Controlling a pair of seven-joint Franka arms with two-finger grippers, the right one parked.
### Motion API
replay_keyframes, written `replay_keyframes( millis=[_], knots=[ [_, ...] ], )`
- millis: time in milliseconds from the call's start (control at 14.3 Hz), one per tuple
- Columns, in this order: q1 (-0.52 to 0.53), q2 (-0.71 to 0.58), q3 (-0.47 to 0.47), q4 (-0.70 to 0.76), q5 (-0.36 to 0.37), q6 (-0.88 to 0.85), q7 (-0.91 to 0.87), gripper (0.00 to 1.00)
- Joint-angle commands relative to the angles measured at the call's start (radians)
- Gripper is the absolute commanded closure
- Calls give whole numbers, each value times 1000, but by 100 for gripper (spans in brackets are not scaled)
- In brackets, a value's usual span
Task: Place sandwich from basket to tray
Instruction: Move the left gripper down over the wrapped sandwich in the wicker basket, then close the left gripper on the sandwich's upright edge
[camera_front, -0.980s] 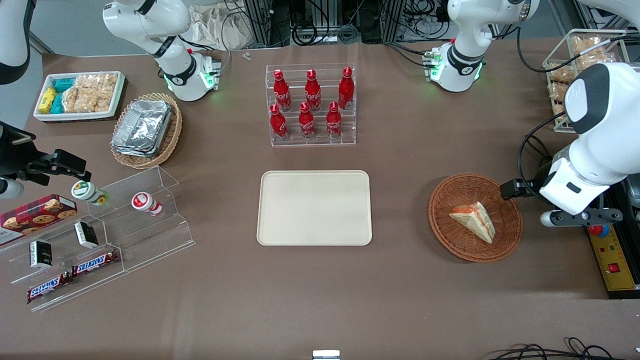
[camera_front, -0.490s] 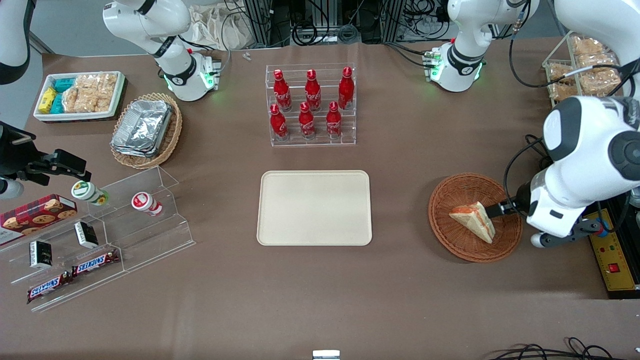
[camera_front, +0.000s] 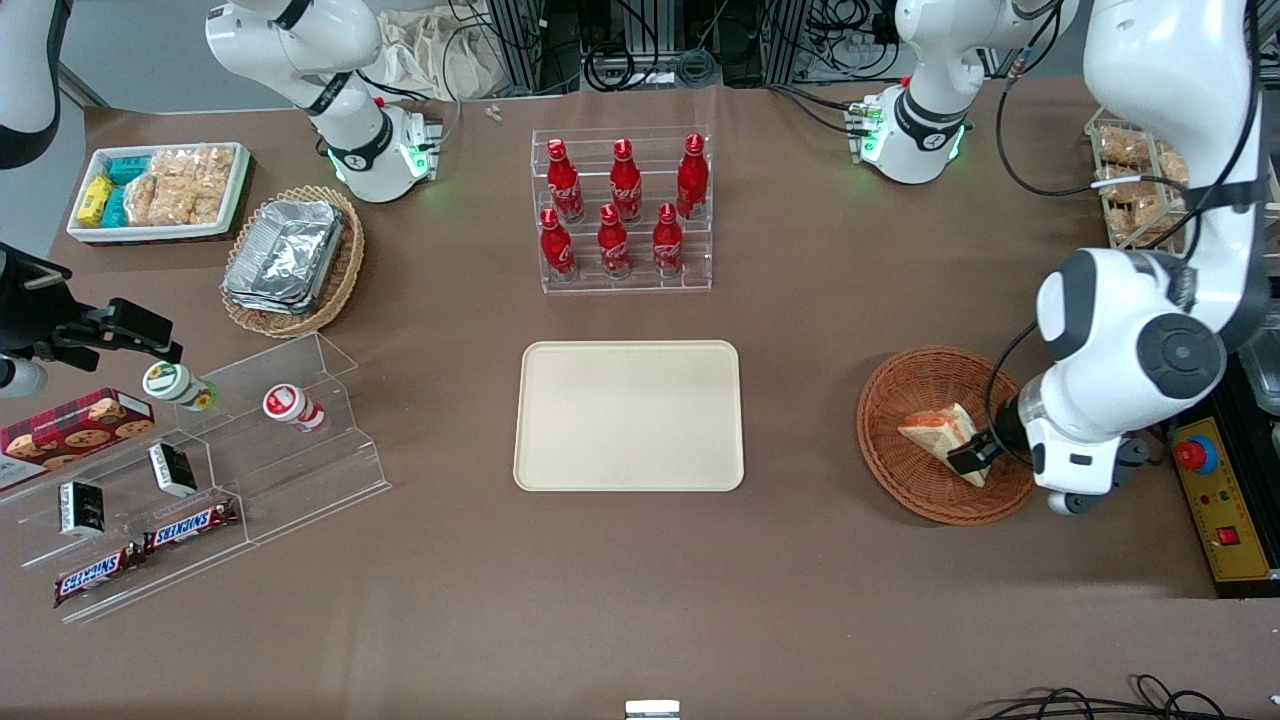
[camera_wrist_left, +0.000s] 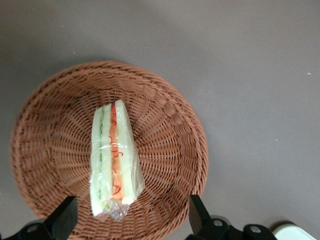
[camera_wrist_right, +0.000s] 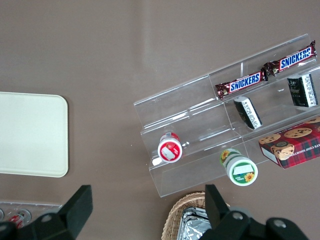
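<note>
While my gripper (camera_wrist_left: 131, 220) hangs over the basket (camera_front: 905, 475), its fingers (camera_wrist_left: 199, 216) are spread wide, one to each side of the sandwich (camera_wrist_left: 112, 159), and they hold nothing. In the wrist view both fingertips stand clear of the wrap, with the blunt end of the wedge lying between them. From the front, my gripper (camera_front: 968, 458) shows as a dark tip over that thick end of the sandwich (camera_front: 938, 432), at the side of the basket toward my arm's end of the table.

The sandwich lies in the basket (camera_wrist_left: 170, 120), near its middle, on one flat face, so its cut edge faces up, showing white bread with green and orange-red layers under clear wrap.

The basket sits on the brown table (camera_front: 800, 330), well apart from the tray (camera_front: 629, 416), which lies flat toward the parked arm's end from it, with nothing on it.

Farther from the front camera than the tray stands a clear rack of red bottles (camera_front: 624, 212). Toward the parked arm's end are a tan basket of foil containers (camera_front: 290, 258) and a clear stepped stand (camera_front: 200, 470) with snack bars and small cups.
</note>
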Motion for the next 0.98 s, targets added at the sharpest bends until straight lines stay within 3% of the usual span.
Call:
replay_keyframes(
  millis=[0,910],
  knots=[
    [-1,-1,-2,-56,15,57,-40,0],
    [7,61,3,-87,14,66,-98,0]
  ],
)
